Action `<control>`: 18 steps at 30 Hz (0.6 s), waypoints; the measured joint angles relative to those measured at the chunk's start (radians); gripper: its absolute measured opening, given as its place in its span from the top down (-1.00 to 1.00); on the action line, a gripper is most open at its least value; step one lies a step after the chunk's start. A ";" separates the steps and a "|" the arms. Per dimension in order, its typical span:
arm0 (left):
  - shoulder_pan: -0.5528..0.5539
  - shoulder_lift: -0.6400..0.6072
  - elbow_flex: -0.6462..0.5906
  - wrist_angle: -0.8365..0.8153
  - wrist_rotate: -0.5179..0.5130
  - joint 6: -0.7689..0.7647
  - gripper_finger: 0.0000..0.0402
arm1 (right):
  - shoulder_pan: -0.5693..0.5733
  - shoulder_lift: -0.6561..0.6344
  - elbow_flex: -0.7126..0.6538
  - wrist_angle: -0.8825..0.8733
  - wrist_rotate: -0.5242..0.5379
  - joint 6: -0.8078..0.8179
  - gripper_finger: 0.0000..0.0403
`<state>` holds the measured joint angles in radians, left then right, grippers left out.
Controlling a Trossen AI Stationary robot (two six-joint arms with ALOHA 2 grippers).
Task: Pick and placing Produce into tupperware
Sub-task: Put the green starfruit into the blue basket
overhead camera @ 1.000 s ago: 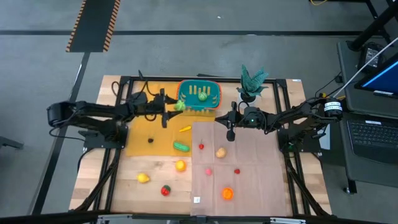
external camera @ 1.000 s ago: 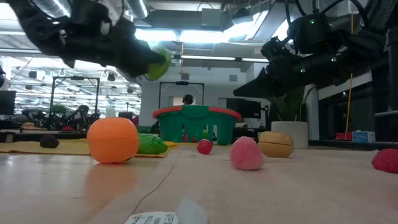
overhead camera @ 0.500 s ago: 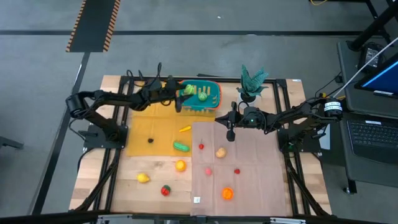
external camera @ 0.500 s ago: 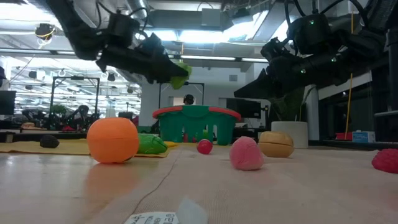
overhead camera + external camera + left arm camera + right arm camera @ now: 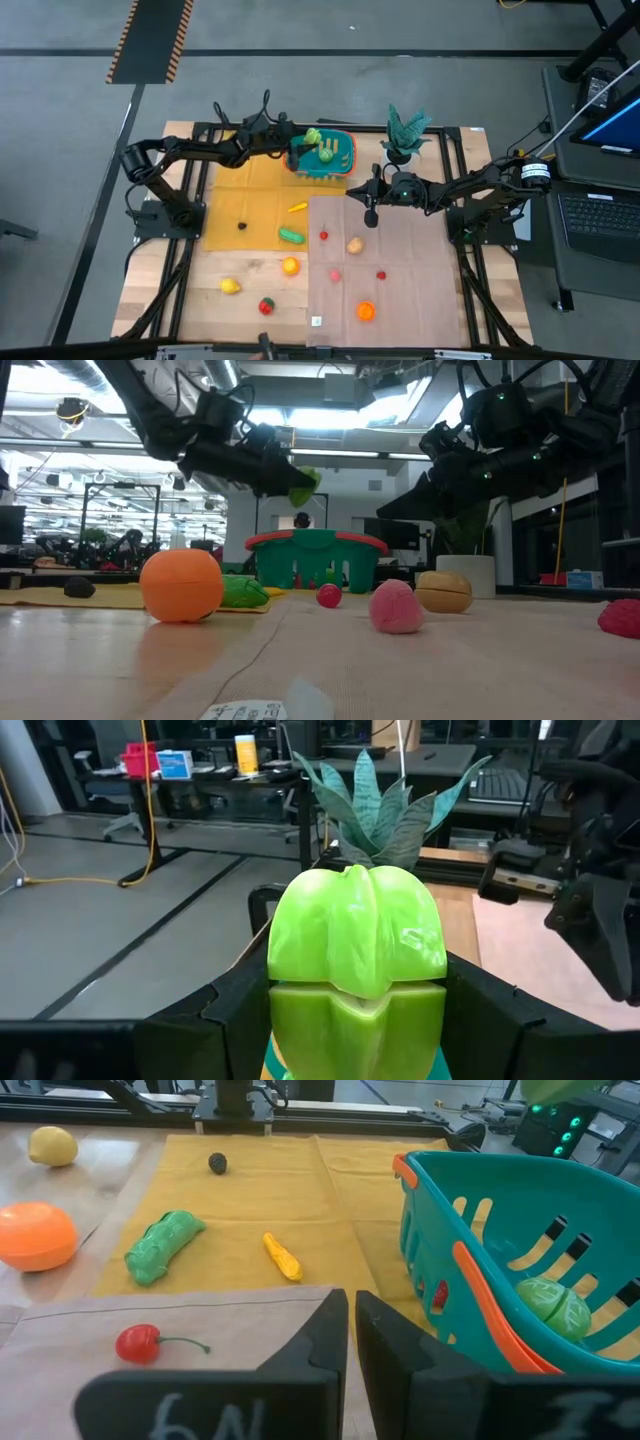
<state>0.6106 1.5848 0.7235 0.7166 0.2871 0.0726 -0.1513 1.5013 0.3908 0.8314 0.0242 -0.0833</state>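
Note:
A green toy pepper point(image 5: 355, 955) sits between the fingers of my left gripper point(image 5: 304, 141), which reaches in from the table's left. It hangs over the far left part of the teal tupperware point(image 5: 330, 160), which has an orange rim. A green piece of produce point(image 5: 545, 1305) lies inside the tupperware. Other produce lies on the table: a cucumber point(image 5: 291, 236), a yellow-orange piece point(image 5: 297, 207), an orange point(image 5: 290, 266) and a lemon point(image 5: 230, 286). My right gripper point(image 5: 370, 214) hovers shut above the pink mat, right of the tupperware. My left gripper pinches the green pepper by its two opposite sides point(image 5: 285, 990), one finger on each flank. The fingers point(image 5: 225, 1020) come nearly level from the table's left. The pepper is lifted clear, in the air above the tupperware's rim point(image 5: 315, 541).
A potted plant point(image 5: 405, 130) stands at the far edge, right of the tupperware. The pink mat point(image 5: 400, 300) carries a cherry point(image 5: 323, 235), a tan piece point(image 5: 354, 244), a pink one point(image 5: 334, 275) and an orange one point(image 5: 366, 311). A small black piece point(image 5: 241, 225) lies on the yellow cloth.
My left gripper has carried the green pepper toward the table's right and far edges, from beside the tupperware's left side to above it. It has kept its hold. My right gripper has stayed still.

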 joint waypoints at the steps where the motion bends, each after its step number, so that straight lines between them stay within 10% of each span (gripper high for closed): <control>1: 0.000 0.000 0.001 -0.001 0.000 0.007 -0.09 | 0.000 0.000 0.000 0.000 0.000 0.000 0.86; 18: 0.000 0.000 0.108 -0.295 0.045 0.064 -0.09 | 0.000 0.000 0.000 0.000 0.000 0.000 0.86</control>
<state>0.6106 1.5848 0.8314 0.4216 0.3317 0.1367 -0.1510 1.5013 0.3908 0.8318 0.0240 -0.0834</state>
